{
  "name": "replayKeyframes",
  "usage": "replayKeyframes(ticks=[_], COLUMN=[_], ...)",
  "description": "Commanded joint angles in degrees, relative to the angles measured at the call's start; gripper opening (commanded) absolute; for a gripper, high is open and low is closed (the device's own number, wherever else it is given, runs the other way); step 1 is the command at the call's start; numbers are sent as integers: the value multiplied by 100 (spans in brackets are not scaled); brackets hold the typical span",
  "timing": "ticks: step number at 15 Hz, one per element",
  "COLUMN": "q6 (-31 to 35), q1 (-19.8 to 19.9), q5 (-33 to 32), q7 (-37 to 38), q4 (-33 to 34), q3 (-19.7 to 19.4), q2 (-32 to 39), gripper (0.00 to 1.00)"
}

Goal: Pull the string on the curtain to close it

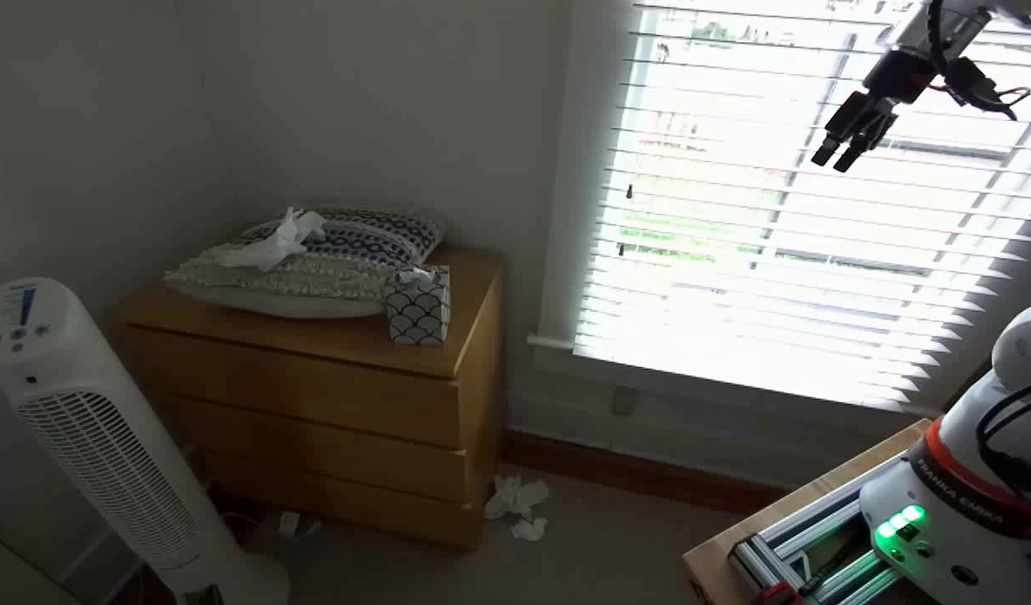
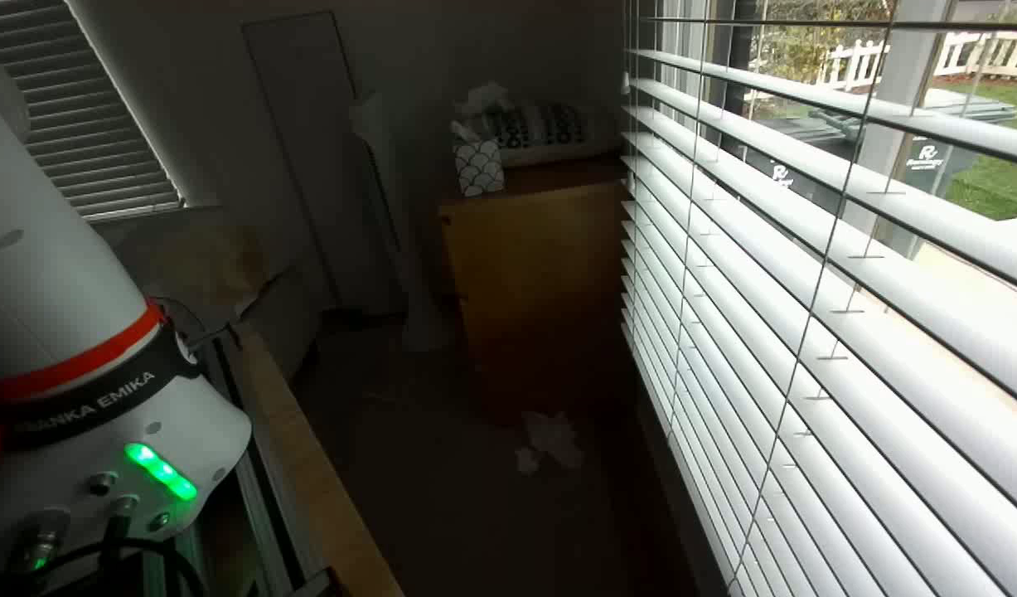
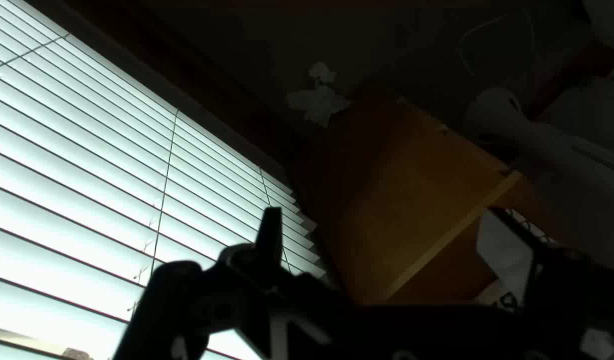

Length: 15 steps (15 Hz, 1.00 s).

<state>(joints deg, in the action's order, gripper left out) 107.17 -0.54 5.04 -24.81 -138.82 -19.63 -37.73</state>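
The curtain is a wide white blind of thin horizontal slats. It shows in both exterior views (image 1: 691, 286) (image 2: 914, 365) and at the left of the wrist view (image 3: 86, 150). It hangs lowered, and the outdoors shows between its slats. Two small dark tassels, an upper one (image 1: 629, 192) and a lower one (image 1: 622, 249), hang by its left part in an exterior view; their cords are too thin to make out. My gripper (image 1: 834, 160) is high before the blind's right part, apart from the tassels. In the wrist view its fingers (image 3: 389, 230) are spread with nothing between them.
A wooden dresser (image 1: 313, 361) stands left of the window, bearing pillows (image 1: 364, 244) and a tissue box (image 1: 419, 307). A white tower fan (image 1: 103, 454) stands before it. Crumpled tissues (image 1: 515, 497) lie on the floor. The robot base (image 1: 944, 504) sits on a wooden table (image 1: 712, 555).
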Motion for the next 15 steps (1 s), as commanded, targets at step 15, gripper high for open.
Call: replayKeyframes(ticks=[15], q6=[1271], q1=[436], q5=[-144], q7=[2647], q4=[95], q3=[1538], q2=[1065], gripper=[100])
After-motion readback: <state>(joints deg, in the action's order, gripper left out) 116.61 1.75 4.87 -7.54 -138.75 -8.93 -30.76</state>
